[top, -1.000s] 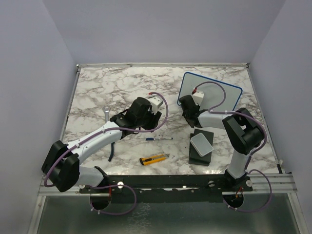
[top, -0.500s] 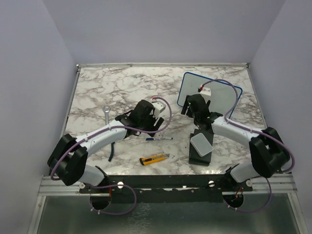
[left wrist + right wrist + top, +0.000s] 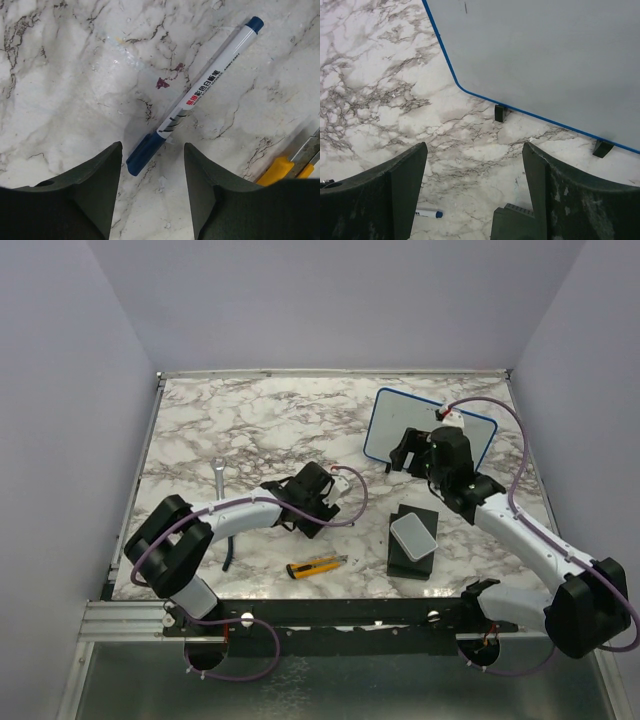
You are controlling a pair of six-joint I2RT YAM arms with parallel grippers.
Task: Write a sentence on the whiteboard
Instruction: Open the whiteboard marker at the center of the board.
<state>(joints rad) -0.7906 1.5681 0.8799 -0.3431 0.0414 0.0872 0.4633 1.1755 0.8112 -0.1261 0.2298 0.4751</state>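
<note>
the whiteboard (image 3: 392,418) sits far right on the marble table (image 3: 210,420). the right gripper (image 3: 401,454) hovers at its near edge.

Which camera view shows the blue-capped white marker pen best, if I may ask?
The left wrist view: the blue-capped white marker pen lies whole on the marble tabletop, its label visible. The right wrist view catches only one blue-tipped end; from above, the left arm hides it.
</note>
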